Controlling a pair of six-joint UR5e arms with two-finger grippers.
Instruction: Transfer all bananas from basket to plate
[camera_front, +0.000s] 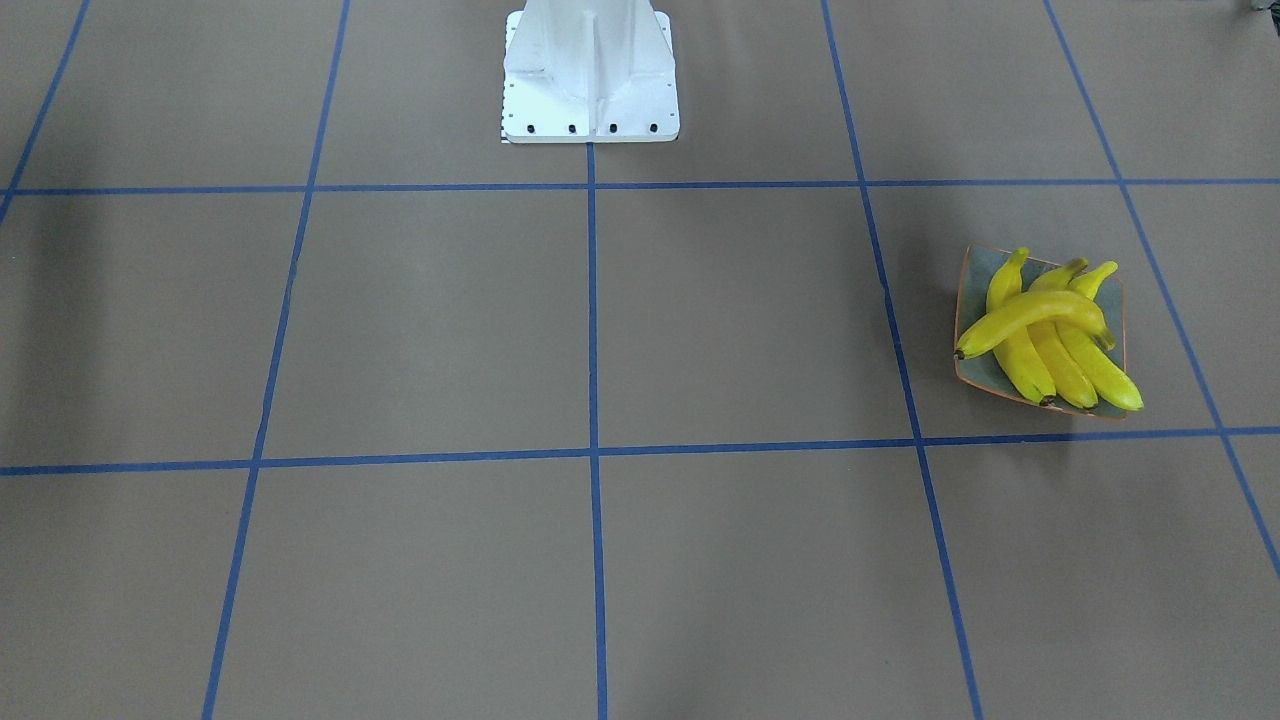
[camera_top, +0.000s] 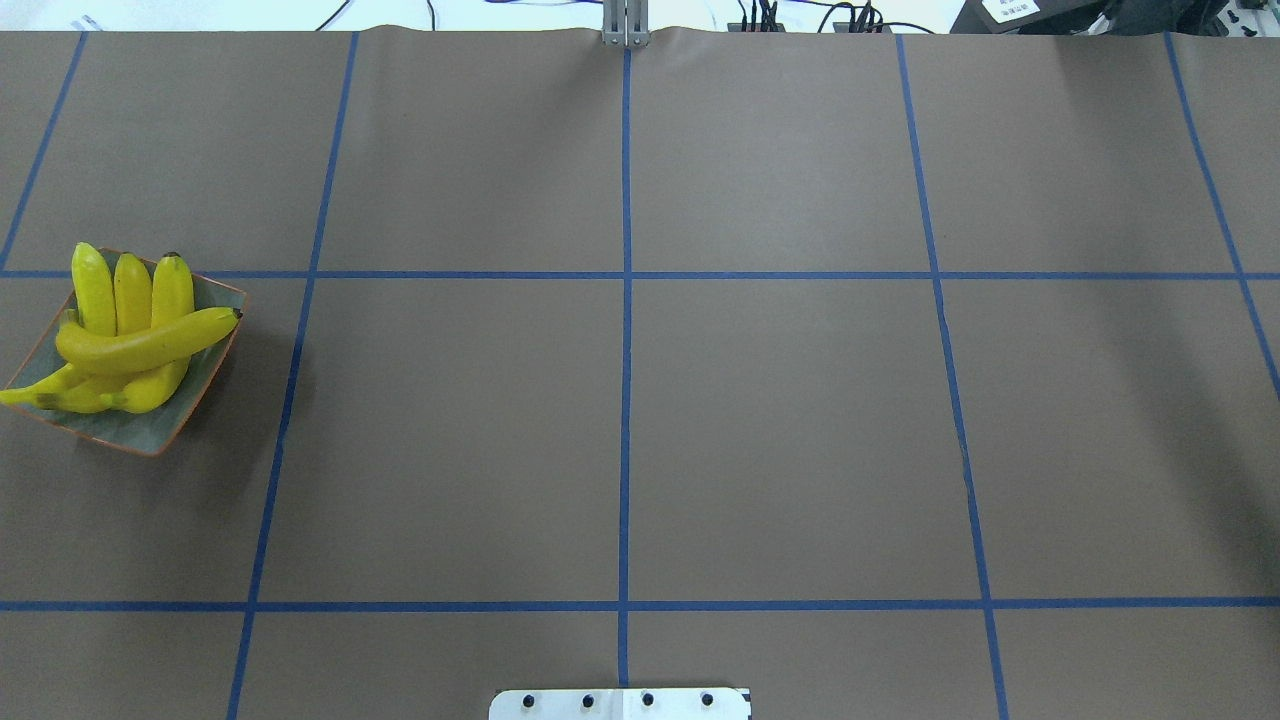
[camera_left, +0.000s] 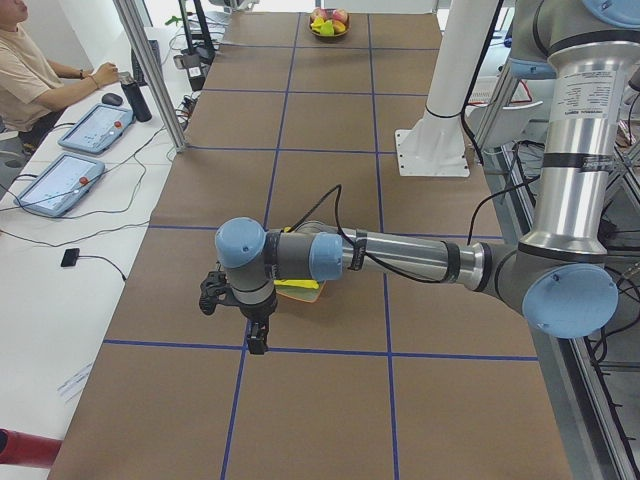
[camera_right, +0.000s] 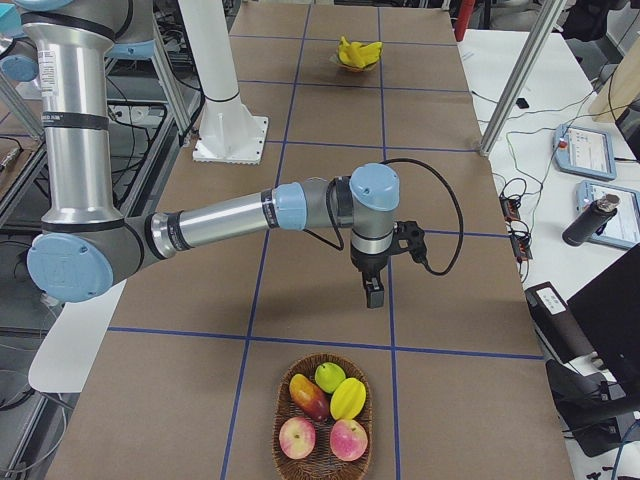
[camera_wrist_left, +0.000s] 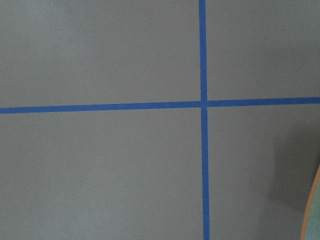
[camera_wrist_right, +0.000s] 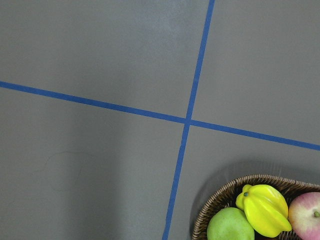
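Left arm (camera_left: 400, 258) level, wrist by plate (camera_front: 975, 275) of bananas (camera_front: 1045, 335).
Left gripper (camera_left: 257, 338), right gripper (camera_right: 374, 290) point down; can't tell if shut.

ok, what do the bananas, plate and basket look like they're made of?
Bananas: probably plastic replicas; even bright yellow, glossy, no blemishes.
Plate: looks like glazed ceramic, possibly melamine; smooth grey-green sheen, thin orange rim.
Basket: woven wicker or rattan, matte brown; the weave strands show.
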